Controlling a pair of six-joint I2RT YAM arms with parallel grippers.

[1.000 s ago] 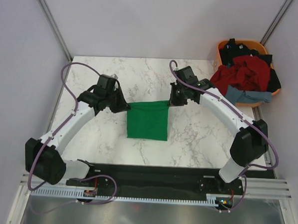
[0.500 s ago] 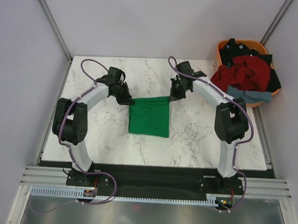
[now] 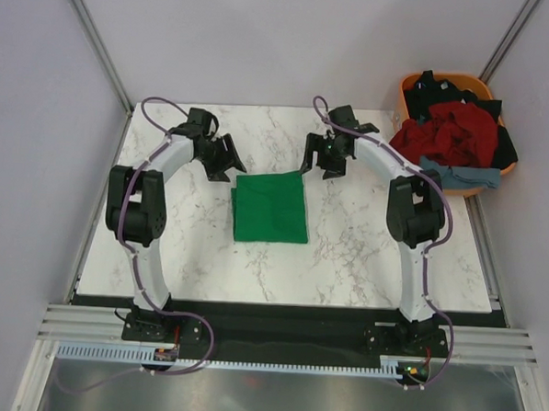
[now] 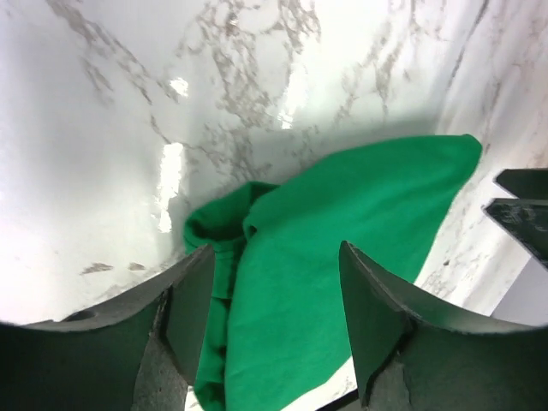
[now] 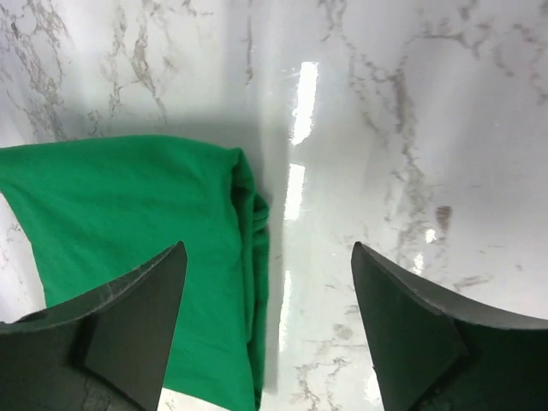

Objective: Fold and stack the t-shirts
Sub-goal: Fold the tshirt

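Observation:
A bright green t-shirt (image 3: 271,208) lies folded into a flat rectangle on the marble table (image 3: 364,247). My left gripper (image 3: 223,160) hovers open just off its far left corner, and the green cloth (image 4: 342,248) shows below and between its fingers, untouched. My right gripper (image 3: 322,161) stands open off the far right corner, above the shirt's folded edge (image 5: 154,248). Nothing is held in either gripper. More t-shirts, a dark red one (image 3: 449,132) with black and grey-blue ones, are heaped in the orange basket (image 3: 412,85).
The orange basket stands at the table's far right corner, clothes spilling over its rim. A grey-blue garment (image 3: 456,174) hangs towards the table. Purple cables loop off both arms. Grey walls close in left, right and behind.
Both grippers have let go of the green t-shirt's far corners, opened and drawn back. The shirt has dropped flat as a folded rectangle.

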